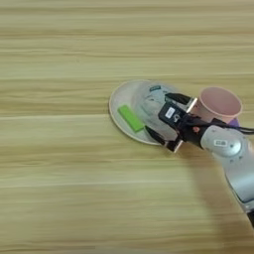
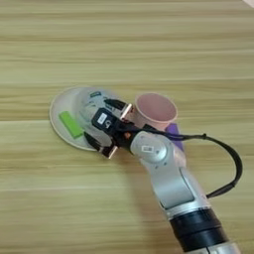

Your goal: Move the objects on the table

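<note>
I have the right arm reaching in across the counter [image 1: 59, 188], and the pincer [image 2: 106, 124] sits over the right half of the plate [image 2: 57, 121]. Its two black fingers are spread wide: one tip points away from the pink cup [image 2: 156, 111], over the tape roll, the other lies low at the plate's near edge. Nothing is held between them.

The tape roll [image 2: 89, 101] lies flat on the plate, just left of the pincer, clear with a green-and-white label. The green block [image 2: 71, 124] lies on the plate's left part, close to the roll but apart from it. The cup stands upright just beside the plate on its right, and the purple block [image 2: 174, 135] peeks out on the counter behind my forearm, mostly hidden.

My reading is that the roll is the thing in hand, since the open fingers face it. To do this well I would ease the pincer further left until the roll's wall sits squarely between the fingers, then lower before closing, so the near finger does not catch the plate's rim and tip it. I would also watch the upper finger: it is close to the cup, and a careless swing could knock the cup over. The clear roll may slip, so a centred grip matters.
</note>
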Controlling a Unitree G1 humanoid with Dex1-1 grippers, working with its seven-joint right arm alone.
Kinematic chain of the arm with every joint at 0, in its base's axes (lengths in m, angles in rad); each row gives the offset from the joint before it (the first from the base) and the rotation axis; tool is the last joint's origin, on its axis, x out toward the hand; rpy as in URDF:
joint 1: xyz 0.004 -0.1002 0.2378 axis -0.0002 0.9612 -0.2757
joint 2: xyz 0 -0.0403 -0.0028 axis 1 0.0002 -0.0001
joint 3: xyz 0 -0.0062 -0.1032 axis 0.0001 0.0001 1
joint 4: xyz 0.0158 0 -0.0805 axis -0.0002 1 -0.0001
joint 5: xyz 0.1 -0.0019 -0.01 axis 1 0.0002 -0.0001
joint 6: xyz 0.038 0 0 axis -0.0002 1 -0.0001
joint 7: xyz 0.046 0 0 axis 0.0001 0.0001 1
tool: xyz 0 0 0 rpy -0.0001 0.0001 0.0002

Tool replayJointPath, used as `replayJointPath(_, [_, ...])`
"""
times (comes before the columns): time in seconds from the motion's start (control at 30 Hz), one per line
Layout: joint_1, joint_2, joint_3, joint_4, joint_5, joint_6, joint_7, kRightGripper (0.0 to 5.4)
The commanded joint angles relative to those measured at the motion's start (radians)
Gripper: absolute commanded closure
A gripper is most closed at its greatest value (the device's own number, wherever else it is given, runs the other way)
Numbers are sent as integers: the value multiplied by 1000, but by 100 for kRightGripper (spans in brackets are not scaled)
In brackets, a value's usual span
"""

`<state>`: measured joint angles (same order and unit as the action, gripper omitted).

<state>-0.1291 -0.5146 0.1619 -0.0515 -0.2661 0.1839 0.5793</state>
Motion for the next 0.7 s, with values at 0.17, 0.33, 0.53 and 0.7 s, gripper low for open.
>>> replayJointPath(0.17, [-64, -11, -21, -7, 20, -34, -1, 89])
replayJointPath(0.33, [-63, -4, -22, -9, 26, -39, 7, 141])
replayJointPath(0.53, [-59, -2, -19, -13, 32, -44, 13, 211])
replayJointPath(0.7, [-54, 4, -12, -16, 33, -47, 14, 256])
